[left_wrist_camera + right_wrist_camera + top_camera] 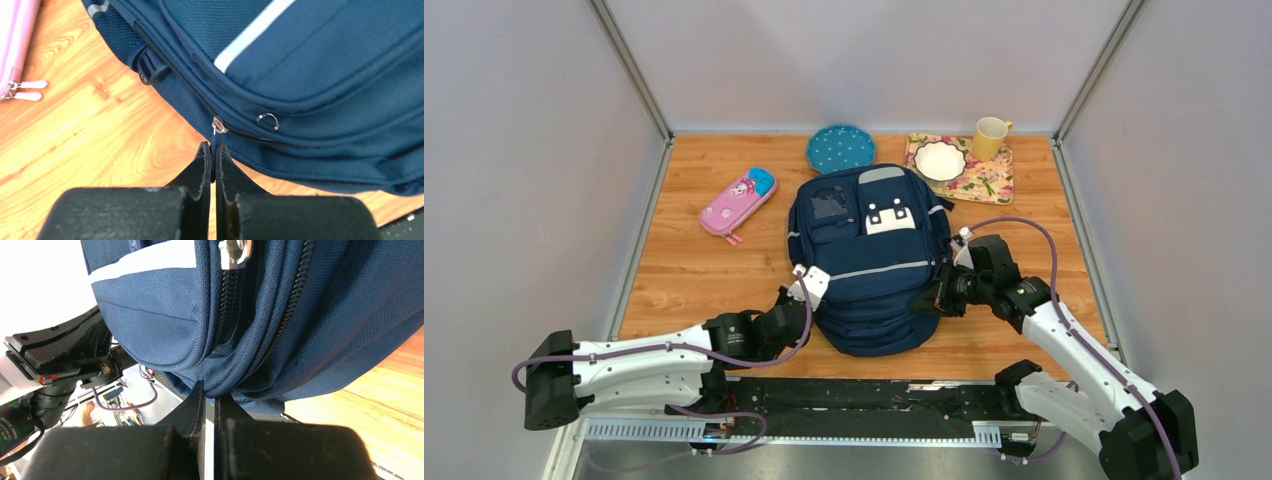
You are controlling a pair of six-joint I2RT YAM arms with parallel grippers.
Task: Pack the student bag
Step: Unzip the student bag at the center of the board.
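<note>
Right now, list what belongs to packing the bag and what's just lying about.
In the job: student bag; zip pull, pinched by left gripper; right gripper, pinching bag fabric; pink pencil case, probably to pack.
Lying about: blue plate; white bowl; yellow mug; floral tray.

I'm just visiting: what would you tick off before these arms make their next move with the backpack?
1. Grip of left tool on zip pull: ok, shut.
2. Hold of right tool on student bag fabric: ok, pinched.
3. Zip opened: ok, teeth behind the zip slider are parted.
4. Something to pack: ok, pink pencil case lies left of the bag.
5. Zip's path free of snags: cannot tell.
</note>
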